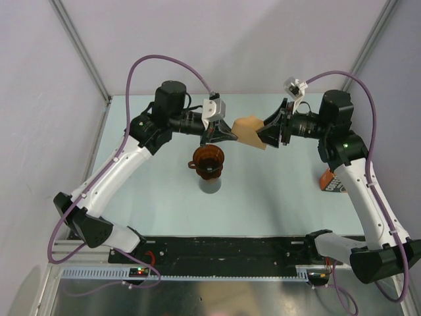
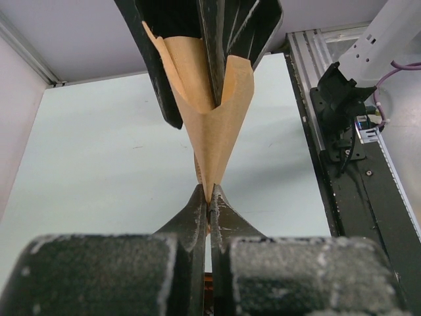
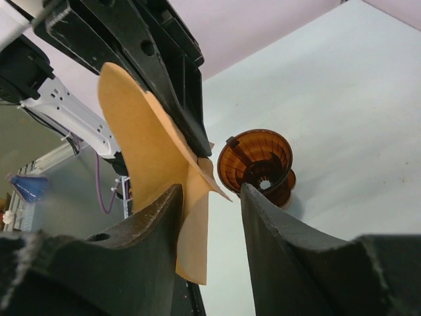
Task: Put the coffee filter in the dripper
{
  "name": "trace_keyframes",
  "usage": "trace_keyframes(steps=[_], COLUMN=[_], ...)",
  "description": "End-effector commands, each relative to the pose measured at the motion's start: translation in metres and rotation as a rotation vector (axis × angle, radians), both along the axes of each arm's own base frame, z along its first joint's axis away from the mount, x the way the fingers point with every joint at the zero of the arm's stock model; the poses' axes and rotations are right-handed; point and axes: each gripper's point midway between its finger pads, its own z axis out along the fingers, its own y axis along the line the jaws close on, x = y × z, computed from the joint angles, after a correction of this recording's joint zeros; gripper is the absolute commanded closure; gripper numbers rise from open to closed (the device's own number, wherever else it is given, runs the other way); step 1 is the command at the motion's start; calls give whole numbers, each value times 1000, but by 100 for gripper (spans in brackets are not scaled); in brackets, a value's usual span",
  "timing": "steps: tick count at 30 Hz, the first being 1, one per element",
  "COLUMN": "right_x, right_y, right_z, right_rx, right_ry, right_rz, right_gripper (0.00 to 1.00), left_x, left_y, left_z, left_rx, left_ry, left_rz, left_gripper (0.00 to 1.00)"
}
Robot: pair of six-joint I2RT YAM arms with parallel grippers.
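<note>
Spanning most of the overhead view, the pale blue-green table [image 1: 276, 197] lies smooth and matte beneath two white-and-black arms that meet in mid-air over its far half. The job looks roughly half done, with the paper held aloft and spread but not yet seated. The dripper [image 1: 208, 160], a ribbed, translucent red-brown plastic funnel with a round rim, sits empty on what appears to be a grey vessel [image 1: 210, 187], below the meeting point on the left arm's side. The coffee filter [image 1: 247, 130], thin tan paper spread into a cone, hangs between the arms, clear of the table. The left fingers [image 2: 187, 224] pinch its pointed end tight. The right fingers [image 3: 276, 237] stand apart, straddling one wall of its mouth. What remains is to carry it over the rim and lower it point-first.
</note>
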Motion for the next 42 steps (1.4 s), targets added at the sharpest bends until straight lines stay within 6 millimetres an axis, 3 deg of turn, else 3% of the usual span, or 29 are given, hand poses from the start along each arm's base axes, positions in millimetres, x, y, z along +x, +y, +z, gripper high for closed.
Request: trace_keyframes(steps=[1,4,6,10,15,21,26,28,34,35,39,42], right_x=[0,-3,-5,-7,-10,-14,-14,-13,9,14,32,36], right_y=[0,1,2,5,12,15,16,16,8,7,5,7], right_z=[1,1,5,12,9,9,9,8,9,10,22,26], right_rx=[-39,-47,-44,-47,-72,-69,-59,-62,-4,16,127,184], right_ry=[-67,-139,-200,-316,-404,-419,-396,-367,-133,-83,85,185], right_rz=[17,62,94,131,160,186,194,179,61,38,-61,-88], right_gripper=[51,33,31,34,49,48,88,97,100,100,100,100], left_x=[-12,-13,-14,-15,-15,-17,-13,-7,20,25,48,64], left_y=[1,1,0,-2,-5,-6,-6,-4,10,13,15,11], left_z=[31,31,32,31,31,31,31,32,36,33,28,34], left_rx=[-61,-64,-67,-69,-66,-63,-58,-58,-49,-41,-19,-43], left_ry=[-55,-42,-26,0,47,102,119,118,24,-12,-162,-240], left_rz=[-35,-46,-60,-76,-79,-83,-56,-25,140,173,321,418], left_gripper=[100,100,100,100,100,98,93,81,12,6,1,0])
